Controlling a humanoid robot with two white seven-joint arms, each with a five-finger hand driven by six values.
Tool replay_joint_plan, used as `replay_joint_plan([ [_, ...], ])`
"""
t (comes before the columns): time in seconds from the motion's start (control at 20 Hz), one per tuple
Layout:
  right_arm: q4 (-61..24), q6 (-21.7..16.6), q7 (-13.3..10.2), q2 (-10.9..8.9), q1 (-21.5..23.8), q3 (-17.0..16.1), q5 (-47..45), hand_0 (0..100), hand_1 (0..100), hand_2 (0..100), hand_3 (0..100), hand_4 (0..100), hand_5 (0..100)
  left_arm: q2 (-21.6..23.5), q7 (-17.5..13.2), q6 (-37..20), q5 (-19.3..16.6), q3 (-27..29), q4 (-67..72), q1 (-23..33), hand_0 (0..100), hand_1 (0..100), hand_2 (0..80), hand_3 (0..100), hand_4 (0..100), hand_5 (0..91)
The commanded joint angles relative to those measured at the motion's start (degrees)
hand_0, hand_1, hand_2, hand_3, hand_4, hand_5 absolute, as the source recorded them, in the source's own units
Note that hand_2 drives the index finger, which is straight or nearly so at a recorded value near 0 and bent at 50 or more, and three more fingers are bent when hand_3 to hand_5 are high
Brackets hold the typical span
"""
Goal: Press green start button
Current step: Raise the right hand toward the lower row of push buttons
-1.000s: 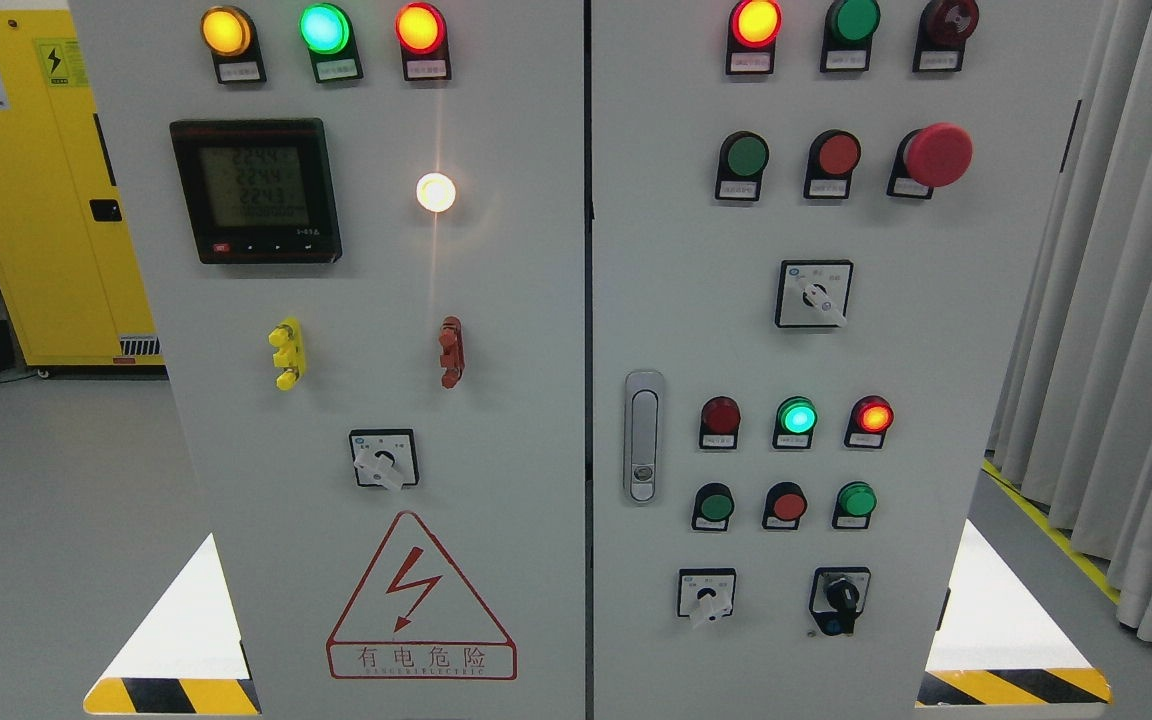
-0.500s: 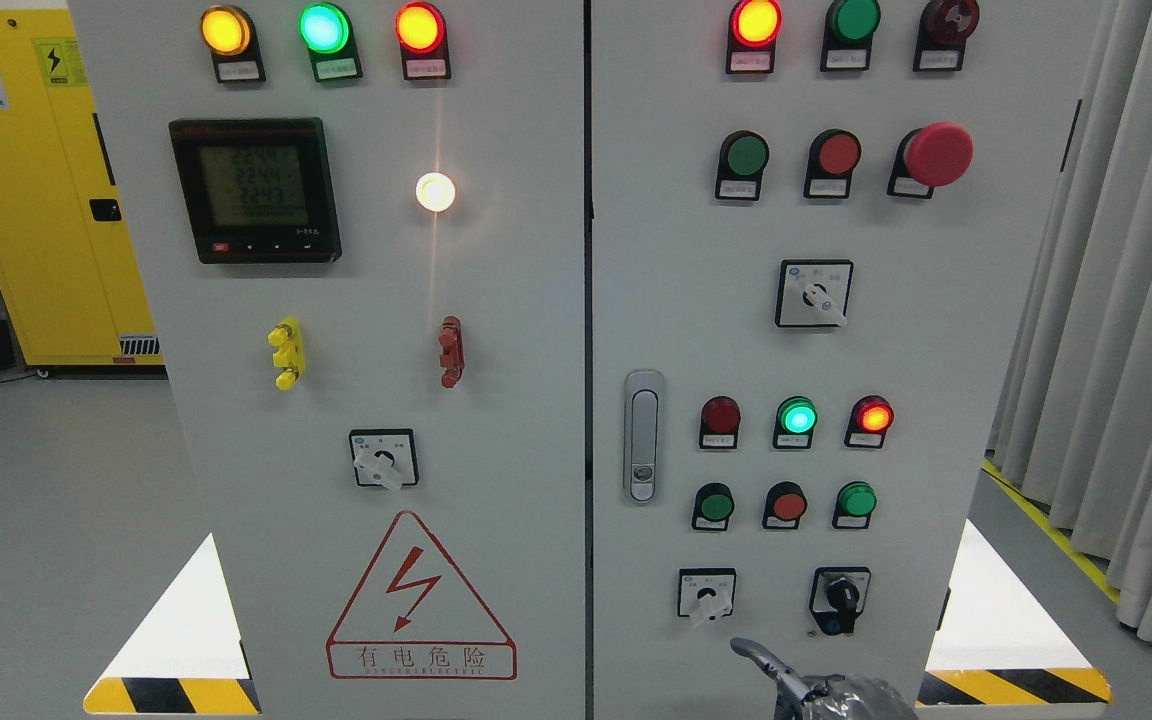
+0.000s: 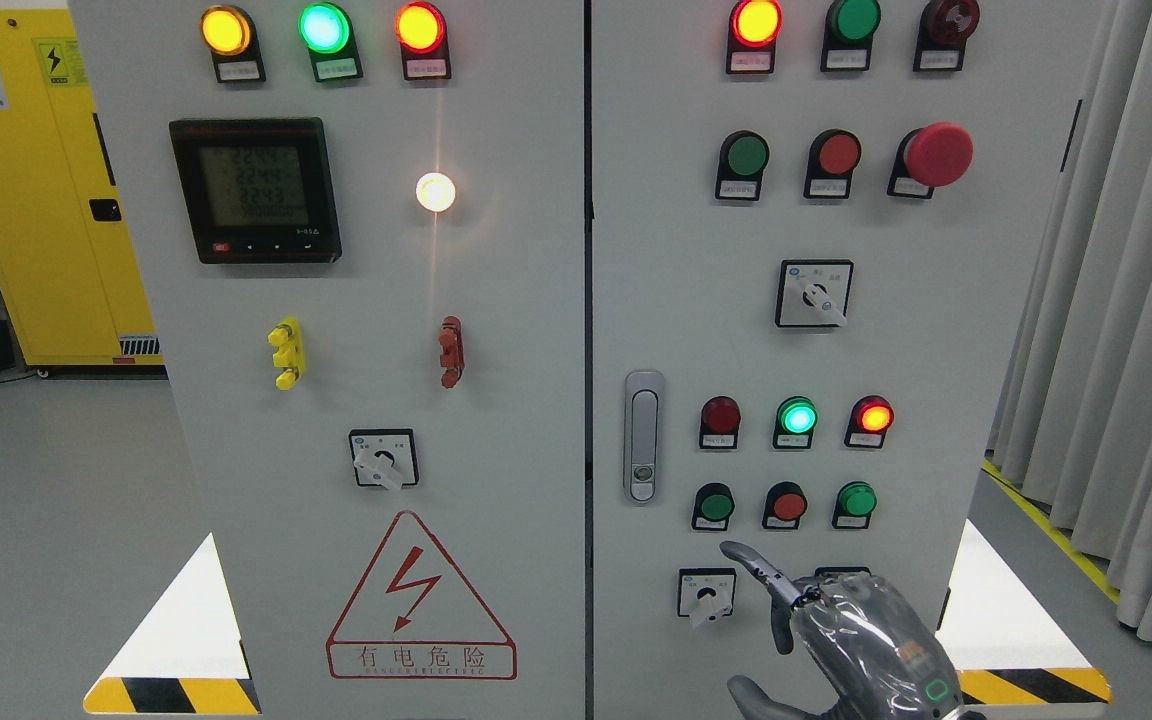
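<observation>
Right hand (image 3: pixel 841 625) comes in at the bottom edge of the cabinet's right door (image 3: pixel 936 330), index finger (image 3: pixel 751 568) stretched up and left, other fingers curled under, holding nothing, so we call it a pointing fist. We see no left hand anywhere.

Target is ambiguous. We count three unlit green pushbuttons on the right door: one in the upper button row (image 3: pixel 743 155), and two in the lower button row, at its left end (image 3: pixel 714 505) and its right end (image 3: pixel 855 499). Labels are too small to read, so we cannot tell which is "start". Our guess is the left-end lower one, since the fingertip sits just below it and nearest to it.

Risks as we judge them: the red pushbutton (image 3: pixel 787 503) sits just beside that green one, so a small drift right could hit the wrong button. The white rotary switch (image 3: pixel 706 595) is just left of the finger, and a low approach could knock its lever. The key switch is mostly hidden behind the hand, so the knuckles might brush it. The lit green lamp (image 3: pixel 797 415) above is an indicator, not a button, and could be mistaken for the target.

Containers: the cabinet itself, doors shut, contents not visible. A yellow cabinet (image 3: pixel 36 200) stands off to the left, also shut.
</observation>
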Motion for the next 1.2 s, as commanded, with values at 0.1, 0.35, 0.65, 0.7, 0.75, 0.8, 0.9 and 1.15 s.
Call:
replay_joint_plan([
  [0.1, 2.0, 0.2, 0.4, 0.13, -2.0, 1.3, 1.4, 39, 63, 0, 75, 84, 78, -0.1, 0.0, 0.0, 0.0, 0.1, -1.6, -1.5, 12, 56, 0.0, 0, 0, 0.0],
  [0.35, 4.8, 0.4, 0.4, 0.83, -2.9, 1.4, 1.3, 40, 63, 0, 75, 83, 78, -0.1, 0.0, 0.0, 0.0, 0.0, -1.6, -1.5, 12, 56, 0.0, 0, 0, 0.0],
  [0.65, 8.2, 0.5, 0.4, 1.63, -4.0, 1.3, 1.3, 41, 63, 0, 73, 81, 77, -0.1, 0.0, 0.0, 0.0, 0.1, -1.5, -1.5, 12, 56, 0.0, 0, 0, 0.0],
  [0.7, 8.4, 0.5, 0.4, 1.63, -4.2, 1.3, 1.3, 41, 63, 0, 73, 81, 76, -0.1, 0.0, 0.0, 0.0, 0.1, -1.6, -1.4, 12, 56, 0.0, 0, 0, 0.0],
  [0.75, 8.5, 0.5, 0.4, 1.80, -4.5, 1.3, 1.3, 41, 63, 0, 72, 81, 76, -0.1, 0.0, 0.0, 0.0, 0.0, -1.6, -1.5, 12, 56, 0.0, 0, 0, 0.0],
  [0.8, 8.9, 0.5, 0.4, 1.98, -4.7, 1.3, 1.3, 41, 63, 0, 72, 81, 76, -0.1, 0.0, 0.1, 0.0, 0.1, -1.6, -1.5, 12, 56, 0.0, 0, 0, 0.0],
  [0.9, 9.1, 0.5, 0.4, 1.98, -5.0, 1.3, 1.3, 41, 63, 0, 72, 81, 76, -0.1, 0.0, 0.0, 0.0, 0.0, -1.6, -1.5, 12, 56, 0.0, 0, 0, 0.0],
  [1.15, 9.0, 0.6, 0.5, 2.07, -5.7, 1.4, 1.3, 42, 62, 0, 72, 80, 75, -0.1, 0.0, 0.0, 0.0, 0.0, -1.5, -1.5, 12, 56, 0.0, 0, 0, 0.0],
])
